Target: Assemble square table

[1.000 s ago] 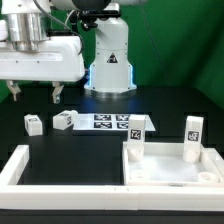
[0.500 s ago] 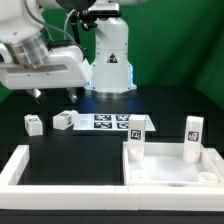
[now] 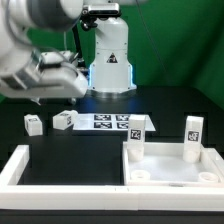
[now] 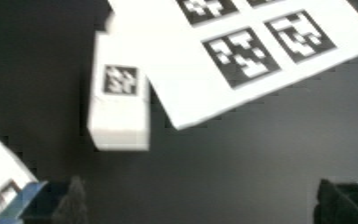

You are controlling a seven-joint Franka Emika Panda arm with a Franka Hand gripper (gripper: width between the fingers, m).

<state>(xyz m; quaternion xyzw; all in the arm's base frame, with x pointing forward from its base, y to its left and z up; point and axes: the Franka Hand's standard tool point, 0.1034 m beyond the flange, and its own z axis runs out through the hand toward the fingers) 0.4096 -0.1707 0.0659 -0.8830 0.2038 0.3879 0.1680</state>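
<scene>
Nearest in the exterior view, the white frame bars (image 3: 20, 165) are seen at the exterior view's left and the square table slab (image 3: 175, 168) at its right, both on the black counter (image 3: 85, 150). One upright leg block (image 3: 137, 133) and a second upright leg block (image 3: 192, 135) are stood at the slab's far corners. Beyond, a small loose leg block (image 3: 33, 123) is laid apart, and a lying leg block (image 3: 64, 120) is set just beside the marker board (image 3: 110, 122). The end effector (image 4: 202, 205) is held above the counter near that lying block, its fingers spread wide with nothing between them. Farthest back, the robot base (image 3: 110, 55) is seen.
</scene>
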